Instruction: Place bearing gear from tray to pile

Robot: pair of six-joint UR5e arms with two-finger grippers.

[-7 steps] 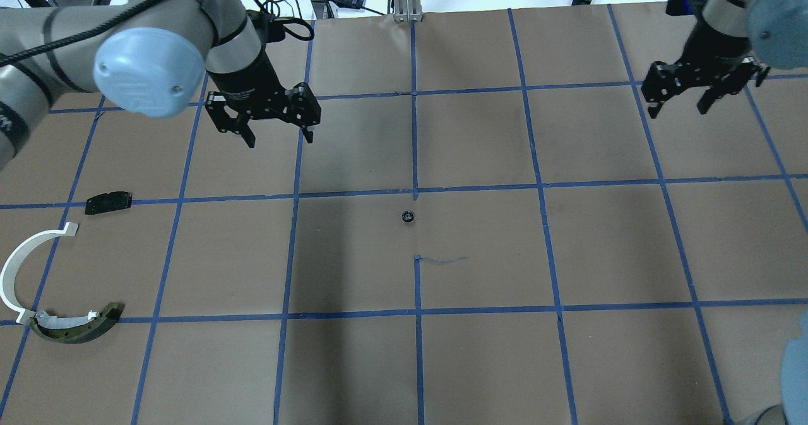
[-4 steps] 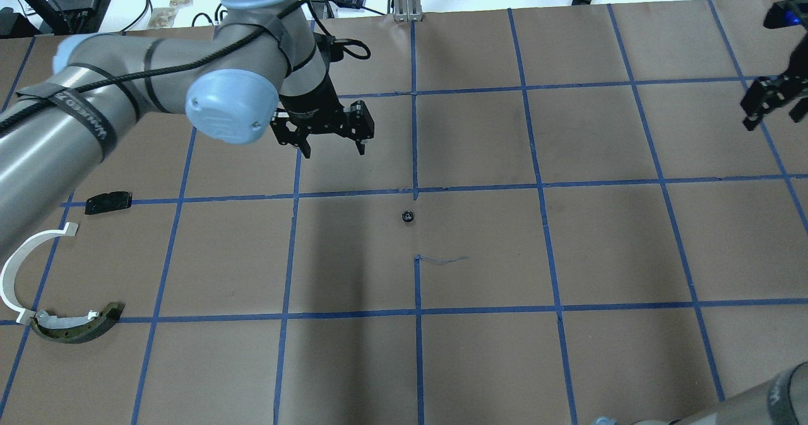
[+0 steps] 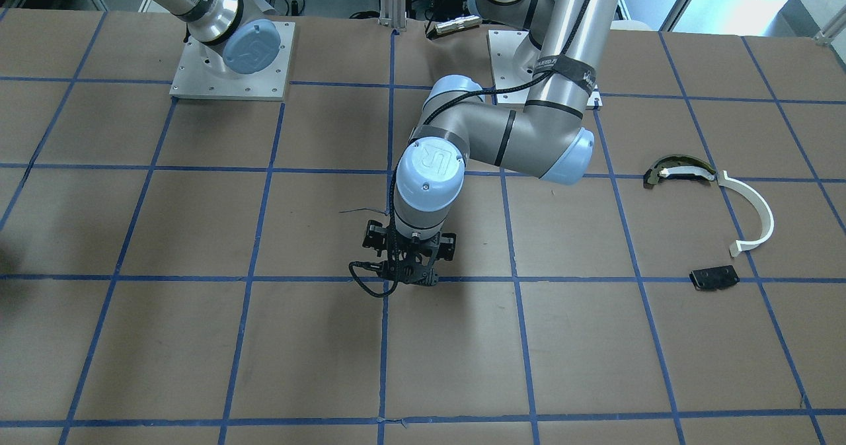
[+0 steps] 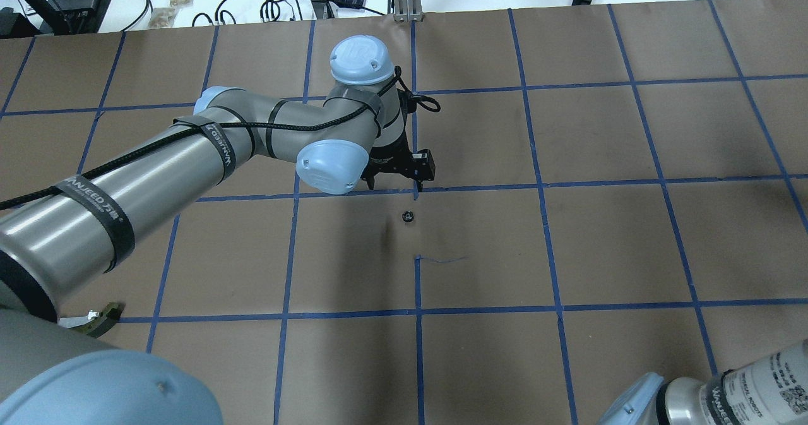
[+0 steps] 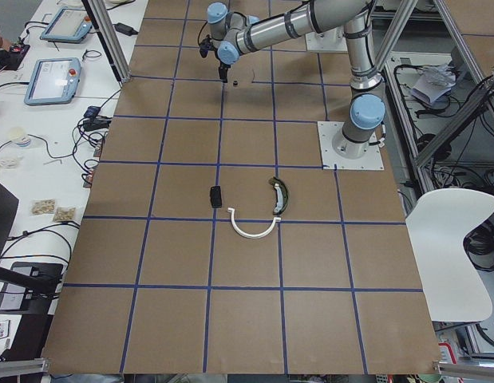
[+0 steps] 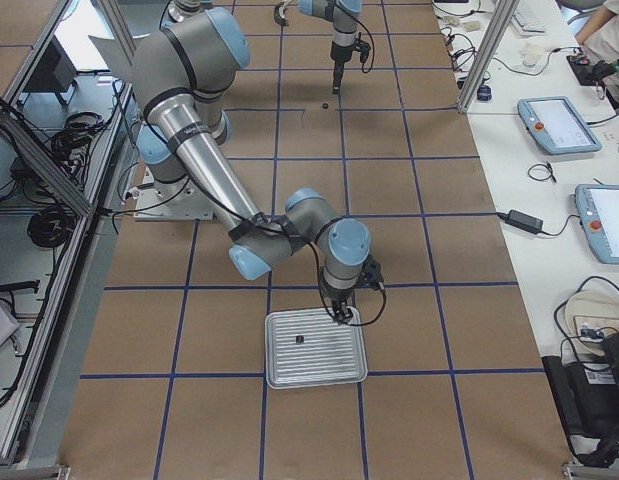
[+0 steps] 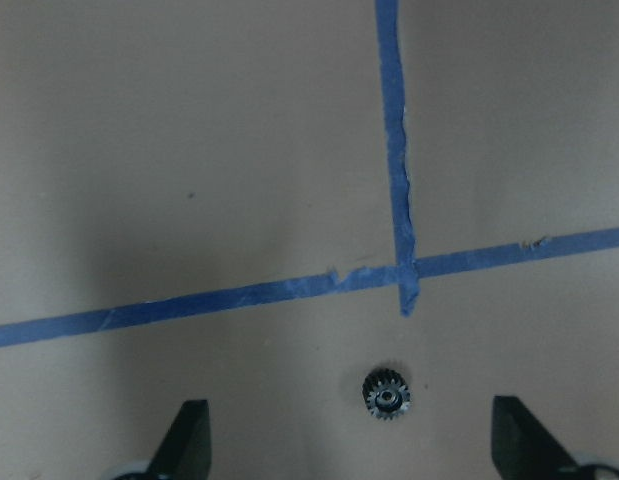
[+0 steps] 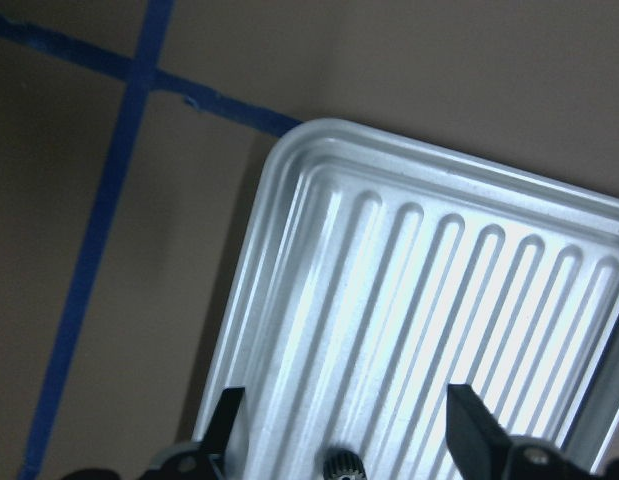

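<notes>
A small dark toothed bearing gear (image 4: 408, 216) lies flat on the brown paper-covered table (image 4: 631, 242) near the middle of the overhead view, just below a crossing of the blue tape lines (image 7: 399, 150). The left gripper (image 4: 394, 185) hangs just above it in that frame, pointing down. In the left wrist view its two black fingers (image 7: 186, 440) stand wide apart at the bottom corners, and the gear shows between them, touched by neither. The right gripper (image 8: 347, 405) hovers over a ribbed silver metal tray (image 8: 409, 260), which sits at the lower centre of the right-side view. Its fingers are spread too and hold nothing, and a second small toothed gear (image 8: 339, 465) rests on the tray's ribs between them at the bottom edge of the right wrist view. The pile (image 5: 254, 231) sits at the right of the front-facing view, well apart from both gears. It is made up of a thin white half-ring strip (image 3: 760, 210), a dark olive-and-white curved piece (image 3: 681, 169) at the strip's upper end, and a small flat black plate (image 3: 714, 278) near its lower end
</notes>
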